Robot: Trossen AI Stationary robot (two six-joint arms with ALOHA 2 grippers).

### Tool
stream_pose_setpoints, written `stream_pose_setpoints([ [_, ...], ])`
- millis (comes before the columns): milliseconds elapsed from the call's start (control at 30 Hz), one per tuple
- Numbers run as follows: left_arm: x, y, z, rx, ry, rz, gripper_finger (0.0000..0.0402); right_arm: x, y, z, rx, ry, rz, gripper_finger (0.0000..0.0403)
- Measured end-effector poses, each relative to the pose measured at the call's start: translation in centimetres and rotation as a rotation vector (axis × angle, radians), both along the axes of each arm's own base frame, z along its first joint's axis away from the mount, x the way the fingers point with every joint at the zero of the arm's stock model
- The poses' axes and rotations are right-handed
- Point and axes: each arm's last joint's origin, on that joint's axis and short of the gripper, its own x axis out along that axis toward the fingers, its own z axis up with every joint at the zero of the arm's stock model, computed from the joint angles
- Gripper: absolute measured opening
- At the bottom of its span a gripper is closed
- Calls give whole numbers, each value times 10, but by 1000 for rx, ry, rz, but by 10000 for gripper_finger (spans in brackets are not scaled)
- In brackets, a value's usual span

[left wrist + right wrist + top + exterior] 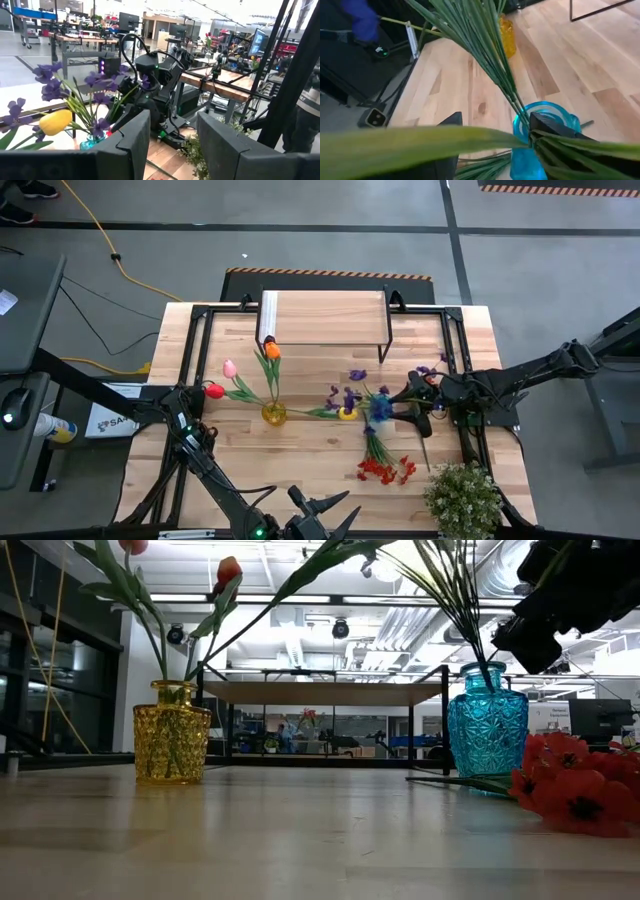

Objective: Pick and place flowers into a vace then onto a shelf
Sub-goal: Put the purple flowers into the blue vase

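Observation:
A blue vase (380, 410) (487, 730) stands right of the table's middle and holds purple sprays. My right gripper (415, 405) (495, 135) is open, just right of and above the vase's rim, among the green stems (485, 55). A yellow vase (273, 414) (172, 730) farther left holds pink, red, orange and yellow tulips. Red sprays (385, 468) lie flat on the table. The shelf (325, 318) stands at the far edge. My left gripper (322, 515) (172, 145) waits open at the near edge.
A bushy potted plant (462, 498) stands at the near right corner. One broad green leaf (420, 142) crosses close in front of the right wrist camera. Bare wood lies between the two vases and in front of the yellow one.

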Motion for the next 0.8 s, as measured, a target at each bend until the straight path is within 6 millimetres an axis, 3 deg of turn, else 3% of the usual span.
stream_pose_setpoints([
  [800, 0, 0, 0, -1, 0, 1, 195, -3, 0, -1, 12, 27, 31, 226],
])
